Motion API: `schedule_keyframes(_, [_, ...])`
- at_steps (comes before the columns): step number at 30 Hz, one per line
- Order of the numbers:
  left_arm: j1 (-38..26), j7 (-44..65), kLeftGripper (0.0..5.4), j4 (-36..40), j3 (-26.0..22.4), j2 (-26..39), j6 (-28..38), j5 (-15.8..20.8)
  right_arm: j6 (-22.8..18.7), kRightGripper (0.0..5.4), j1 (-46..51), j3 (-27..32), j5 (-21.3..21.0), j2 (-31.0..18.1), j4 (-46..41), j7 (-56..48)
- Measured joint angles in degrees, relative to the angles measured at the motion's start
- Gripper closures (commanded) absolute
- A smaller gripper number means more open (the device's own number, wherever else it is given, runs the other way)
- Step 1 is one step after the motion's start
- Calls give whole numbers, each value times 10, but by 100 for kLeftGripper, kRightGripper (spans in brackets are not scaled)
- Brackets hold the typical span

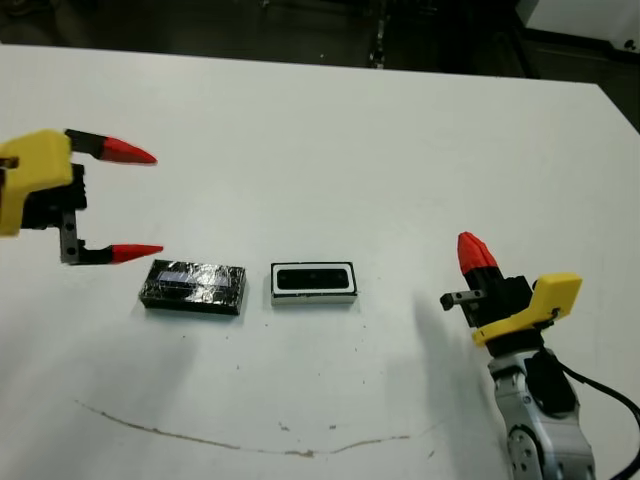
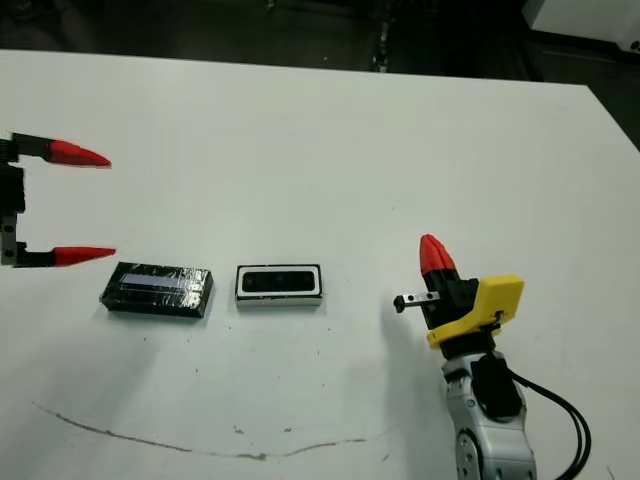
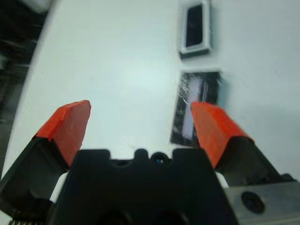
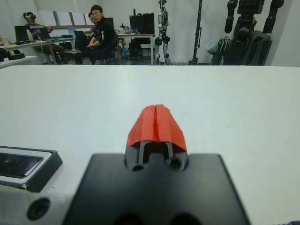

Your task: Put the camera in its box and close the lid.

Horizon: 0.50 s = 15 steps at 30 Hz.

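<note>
White walls are wrapping around the box, which is sitting in the middle of the tabletop. A dark thing is lying flat inside its hollow, and it looks like the camera, so the first part of the job seems to be done. The top of the box is open.

Just beside the box, on the robot's left, the lid is lying flat on the tabletop. It is black and shiny like crinkled foil, with a pale strip on top. It is not touching the box.

The left gripper is hanging above the tabletop, close to the lid's far-left end. Its fingers are spread wide apart and holding nothing. I think they are open like this so they can go around the lid and pick it up.

The right gripper is sitting well apart from the box, on the other side. Its fingers are pressed together and pointing forward. It seems to be waiting out of the way.
</note>
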<state>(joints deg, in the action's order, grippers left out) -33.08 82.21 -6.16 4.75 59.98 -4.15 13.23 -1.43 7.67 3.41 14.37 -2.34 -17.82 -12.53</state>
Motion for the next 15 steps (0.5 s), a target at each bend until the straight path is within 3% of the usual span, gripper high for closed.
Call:
schedule_keyframes(8, [-41, 77, 0, -52, 45, -45, 73, -7, 0, 538, 0, -1, -7, 0, 3, 7])
schedule_keyframes(15, [-48, 98, 0, -75, 66, -72, 70, 3, 0, 538, 1, -1, -13, 0, 3, 13])
